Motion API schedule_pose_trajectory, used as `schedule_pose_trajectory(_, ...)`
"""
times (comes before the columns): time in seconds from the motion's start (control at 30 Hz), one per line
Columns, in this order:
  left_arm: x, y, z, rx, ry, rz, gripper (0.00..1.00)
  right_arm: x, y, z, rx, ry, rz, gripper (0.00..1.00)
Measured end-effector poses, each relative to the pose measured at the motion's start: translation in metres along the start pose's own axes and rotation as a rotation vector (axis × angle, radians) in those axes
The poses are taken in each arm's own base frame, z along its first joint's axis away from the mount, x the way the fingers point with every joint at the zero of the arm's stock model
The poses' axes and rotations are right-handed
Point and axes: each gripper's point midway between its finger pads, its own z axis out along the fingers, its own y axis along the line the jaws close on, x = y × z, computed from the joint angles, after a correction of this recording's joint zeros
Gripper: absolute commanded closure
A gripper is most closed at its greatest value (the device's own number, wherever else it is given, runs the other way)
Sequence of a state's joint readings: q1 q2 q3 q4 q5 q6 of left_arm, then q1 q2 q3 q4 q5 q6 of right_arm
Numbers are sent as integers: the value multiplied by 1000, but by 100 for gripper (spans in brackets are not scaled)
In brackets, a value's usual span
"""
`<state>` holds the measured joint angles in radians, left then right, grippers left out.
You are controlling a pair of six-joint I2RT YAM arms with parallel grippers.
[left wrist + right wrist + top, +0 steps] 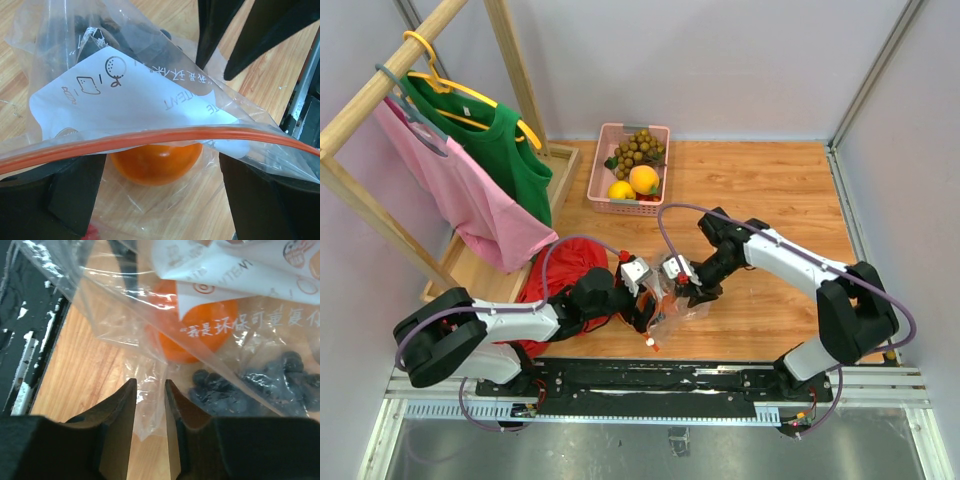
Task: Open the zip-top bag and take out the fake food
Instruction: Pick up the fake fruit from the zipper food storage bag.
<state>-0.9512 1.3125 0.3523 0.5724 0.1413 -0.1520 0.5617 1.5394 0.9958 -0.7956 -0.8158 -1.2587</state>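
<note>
Overhead, both hands meet at the zip-top bag [672,314] lying on the surface [770,200] near the front edge, well apart from the pink basket [599,175]. Left wrist: the left hand [170,192] is spread wide, gripping nothing; the orange zip strip [150,140] looks parted, so the bag is open. Right wrist: the right hand [150,390] is barely ajar, film loose in the gap; fake food [250,385] remains inside, so only emptying is left.

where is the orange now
The orange is inside the bag, under its zip strip in the left wrist view, beside the purple bunch in the right.
</note>
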Motion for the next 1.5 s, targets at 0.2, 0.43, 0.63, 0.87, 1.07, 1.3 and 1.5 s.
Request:
schedule_pose_trajectory(0.2, -3, -4, -2, 22, -25, -31, 3, -15, 16, -9, -6, -64, -83, 51)
schedule_pose_trajectory(0.43, -22, -4, -14, 57, -101, -109, 9, -22, 9, -6, 11, -101, -89, 50)
schedule_pose_trajectory(0.63, -35, 2, -21, 42, -147, -165, 35, -16, -1, 3, 17, -93, -48, 52)
schedule_pose_trajectory(0.87, -17, 8, -15, 16, -91, -192, 37, -7, -11, 9, 38, -48, -24, 58)
schedule_pose_trajectory(1.07, -2, 6, -3, 45, -13, -192, 32, 5, -12, 16, 25, -3, 10, 68)
schedule_pose_trajectory(1.3, 8, 2, 12, 89, 46, -182, 17, 6, -12, 20, 8, 23, 39, 88)
schedule_pose_trajectory(1.5, 13, 8, 15, 71, 58, -203, 1, 6, -13, 22, -13, 29, 107, 96)
